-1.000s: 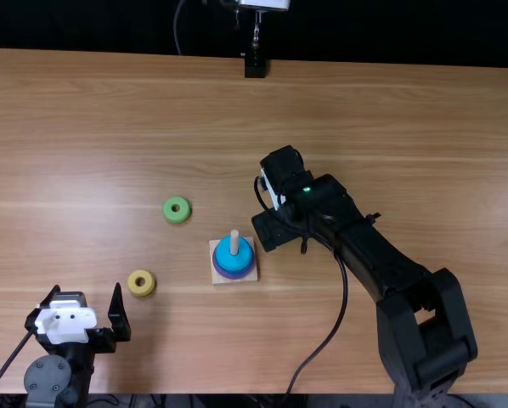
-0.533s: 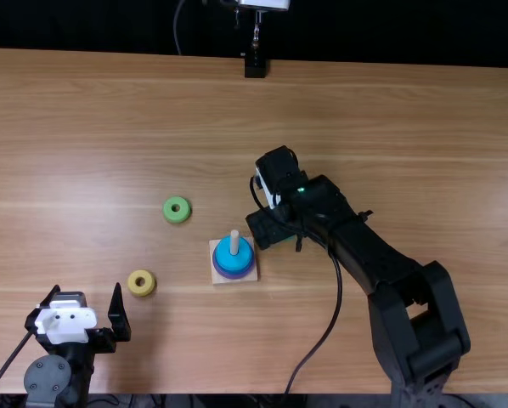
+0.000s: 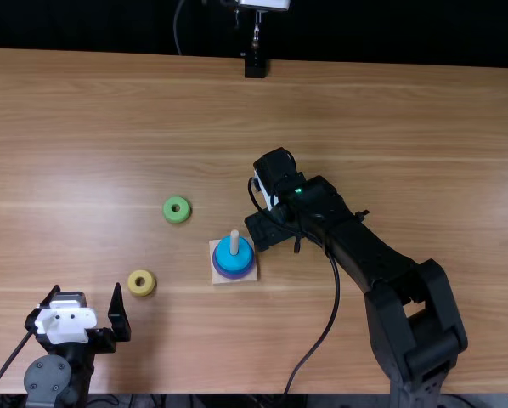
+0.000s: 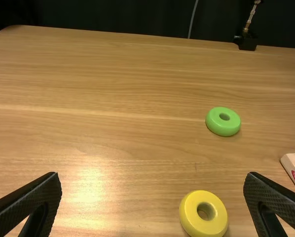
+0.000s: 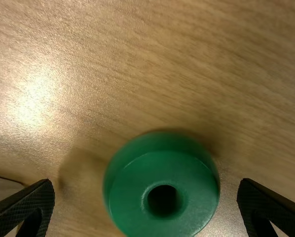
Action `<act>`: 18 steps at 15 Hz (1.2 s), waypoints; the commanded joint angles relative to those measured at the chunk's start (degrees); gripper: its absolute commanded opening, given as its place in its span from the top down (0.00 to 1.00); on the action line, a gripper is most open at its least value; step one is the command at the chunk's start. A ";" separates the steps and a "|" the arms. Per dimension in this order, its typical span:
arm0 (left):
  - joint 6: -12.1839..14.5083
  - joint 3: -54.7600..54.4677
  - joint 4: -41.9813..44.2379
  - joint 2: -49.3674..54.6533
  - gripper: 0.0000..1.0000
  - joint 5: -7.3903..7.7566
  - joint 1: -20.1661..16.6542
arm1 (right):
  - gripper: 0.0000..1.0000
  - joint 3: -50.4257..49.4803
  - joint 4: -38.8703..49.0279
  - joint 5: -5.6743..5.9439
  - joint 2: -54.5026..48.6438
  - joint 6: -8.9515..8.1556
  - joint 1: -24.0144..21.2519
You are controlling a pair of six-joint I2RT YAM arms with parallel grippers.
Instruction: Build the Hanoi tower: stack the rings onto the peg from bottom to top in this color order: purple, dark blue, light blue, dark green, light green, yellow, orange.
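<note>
So the green ring (image 5: 162, 202) is sitting flat on the table (image 5: 187, 64), right between the open fingers (image 5: 273, 207). Pretty shiny wood, too.

The top view looks steeply down over the table (image 3: 390, 136). Lower, the left wrist view faces across it, sharing the yellow ring (image 3: 141, 283) and light green ring (image 3: 177, 210); the right wrist view looks closely down on a dark green ring (image 5: 132, 207).
</note>
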State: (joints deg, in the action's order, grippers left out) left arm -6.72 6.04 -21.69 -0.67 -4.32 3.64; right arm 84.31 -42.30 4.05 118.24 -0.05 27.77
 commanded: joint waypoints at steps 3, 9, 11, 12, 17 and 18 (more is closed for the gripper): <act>0.29 -6.04 -4.78 0.67 0.00 -0.32 -0.12 | 0.00 1.03 -0.16 0.16 3.32 -0.37 0.62; 0.29 -6.04 -4.78 0.67 0.00 -0.32 -0.12 | 0.00 0.76 -0.47 -1.95 3.49 -0.37 0.53; 0.29 -6.04 -4.78 0.67 0.00 -0.32 -0.12 | 0.95 0.68 -0.58 -1.95 3.49 -0.47 0.44; 0.29 -6.04 -4.78 0.67 0.00 -0.32 -0.12 | 1.00 0.59 -0.58 -2.05 3.49 -0.47 0.36; 0.29 -6.04 -4.78 0.67 0.00 -0.32 -0.12 | 1.00 1.29 -0.58 -2.05 2.97 -0.47 0.00; 0.29 -6.04 -4.78 0.67 0.00 -0.32 -0.12 | 1.00 1.38 -0.58 -2.05 2.70 -0.37 -0.08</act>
State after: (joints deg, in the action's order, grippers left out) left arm -6.70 6.04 -21.69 -0.67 -4.29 3.64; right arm 84.73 -42.83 2.13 119.74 -0.21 27.75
